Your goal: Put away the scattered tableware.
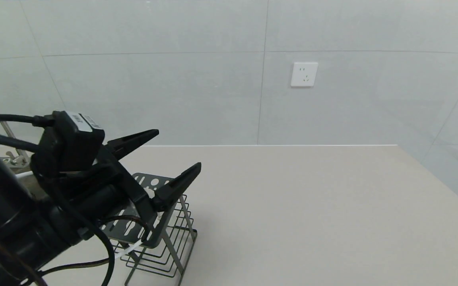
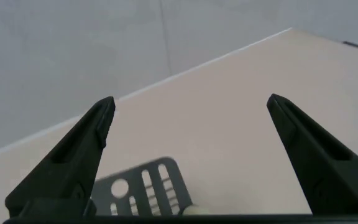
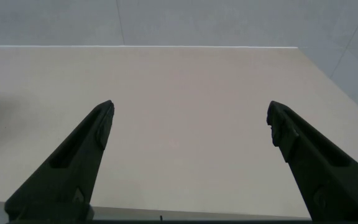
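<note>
No text can be read. A white sticker sits on top of the black camera housing just behind the left pincer; its dark print is too small to make out.

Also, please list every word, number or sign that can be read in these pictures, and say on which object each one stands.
White label on the black camera box behind the left gripper: some dark print, too small to read.
Wall socket: only plug holes, no text.
Metal rack: only cut slots and holes, no text.
Nothing else carries writing.
</note>
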